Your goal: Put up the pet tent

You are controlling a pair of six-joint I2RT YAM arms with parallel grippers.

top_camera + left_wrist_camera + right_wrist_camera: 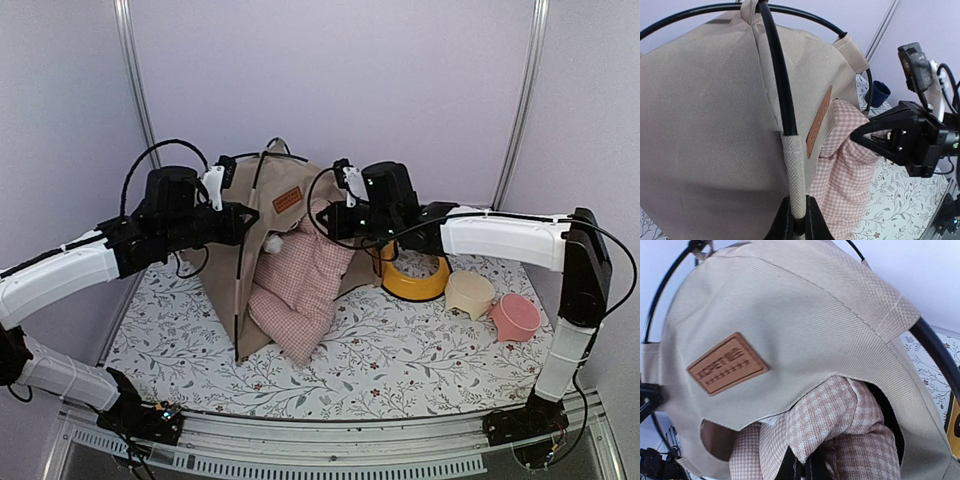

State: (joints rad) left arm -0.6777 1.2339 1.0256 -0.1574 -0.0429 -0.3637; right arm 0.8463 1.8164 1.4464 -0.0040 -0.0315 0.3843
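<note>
Left claw (799,221) is pinching the pet tent (705,125) by its pole. Right claw (857,137) is squeezing shut at the pink cushion (845,165); tugging could be tipping the tent.

The tan fabric pet tent (268,215) with thin black poles stands on the floral-printed table cover (400,360), toward its back left. A pink checked quilted cushion (300,285) lies half inside the tent's doorway, its lower end spilling out in front. Just right of the tent sits a yellow oval bowl stand (415,285). Farther right of the tent lie a cream plastic bowl (469,294), then a pink plastic bowl (515,316). The left gripper (240,222) clamps the tent's left pole sleeve. The right gripper (322,222) pinches the cushion's top.
</note>
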